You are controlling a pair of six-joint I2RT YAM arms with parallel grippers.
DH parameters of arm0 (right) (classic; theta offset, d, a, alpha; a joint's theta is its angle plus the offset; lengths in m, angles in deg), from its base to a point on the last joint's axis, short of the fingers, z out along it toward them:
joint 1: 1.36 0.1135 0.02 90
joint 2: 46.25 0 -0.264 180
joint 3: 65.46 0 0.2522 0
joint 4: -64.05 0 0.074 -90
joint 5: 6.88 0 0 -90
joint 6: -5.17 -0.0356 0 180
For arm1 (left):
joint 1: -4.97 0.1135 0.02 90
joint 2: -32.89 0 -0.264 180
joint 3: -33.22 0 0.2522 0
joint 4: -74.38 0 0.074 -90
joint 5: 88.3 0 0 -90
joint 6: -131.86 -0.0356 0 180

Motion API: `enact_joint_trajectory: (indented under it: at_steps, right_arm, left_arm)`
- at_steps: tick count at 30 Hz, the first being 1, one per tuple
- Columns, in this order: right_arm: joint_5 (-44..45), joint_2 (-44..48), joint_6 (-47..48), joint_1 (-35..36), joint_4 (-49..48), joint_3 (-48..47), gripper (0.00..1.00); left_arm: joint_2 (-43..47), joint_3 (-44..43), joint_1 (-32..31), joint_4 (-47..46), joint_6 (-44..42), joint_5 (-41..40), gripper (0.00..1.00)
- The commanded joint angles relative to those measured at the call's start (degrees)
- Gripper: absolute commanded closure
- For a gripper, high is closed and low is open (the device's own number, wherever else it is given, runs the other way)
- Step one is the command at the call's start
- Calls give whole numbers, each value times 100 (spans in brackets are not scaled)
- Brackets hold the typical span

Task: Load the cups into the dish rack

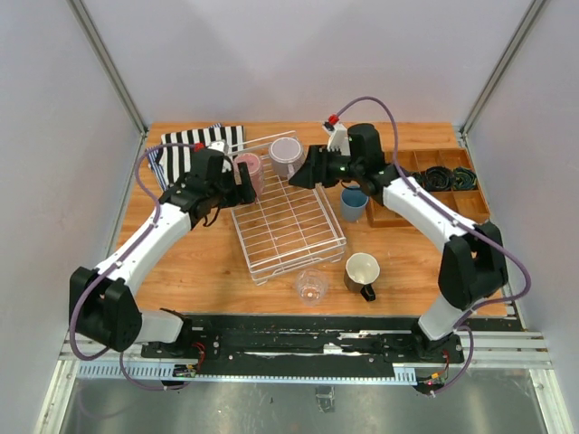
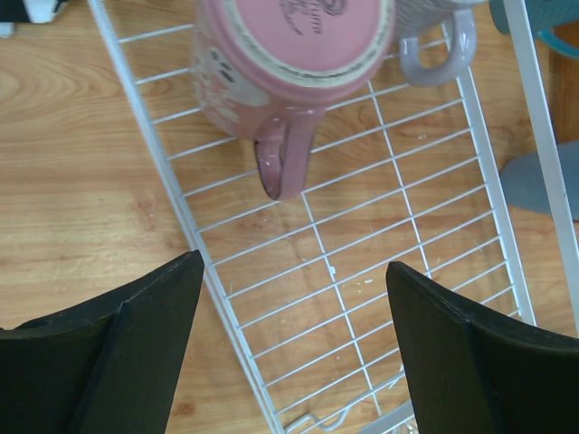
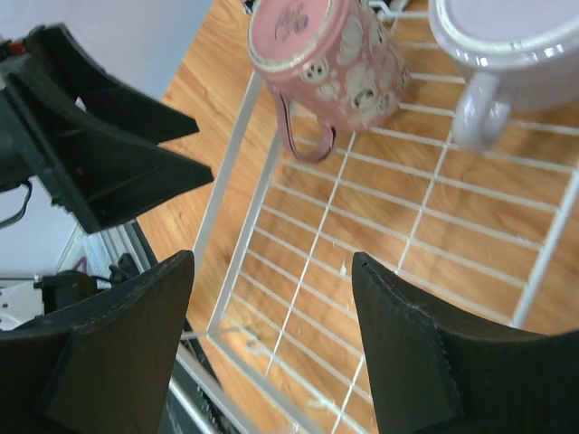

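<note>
Looking at the rack (image 1: 289,226), sat at a slant in the middle. Got two cups in it, both bottom-up at the far end: pink mug (image 2: 289,54) hard against the left rim, handle pointing back down the grid, and lilac cup (image 3: 516,45) just beside it on the right. Loads of bare grid across the whole near half, rim to rim.

Seeing the left gripper (image 2: 294,267) hovering over the left rim just short of the pink mug, jaws wide with nothing between. Same deal for the right gripper (image 3: 271,260), over the grid from the other side: jaws well apart, holding nothing.

Out on the table (image 1: 199,262): tumbler (image 1: 354,204) just off the right rim, squeezed in beside the wooden tray (image 1: 409,163); glass (image 1: 310,286) just past the near edge; dark mug (image 1: 362,274) right of that.
</note>
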Motion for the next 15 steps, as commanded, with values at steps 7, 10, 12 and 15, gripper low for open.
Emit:
enact_joint_trajectory:
  at_steps: [7,10,12,15]
  right_arm:
    - [205,1523,476,-530,1576,542,29]
    - [155,1749,484,-689,1656,663,29]
    - [126,1851,493,-786,1690,736,29]
    - [85,1965,496,-897,1742,791,29]
  left_arm:
    - [-925,-927,-344,343,-118,-363,24]
    - [-1143,-1045,-343,321,-186,-435,31]
    - [-1297,-1139,-344,346,-232,-464,34]
    - [-1527,-1254,-345,395,-312,-527,34]
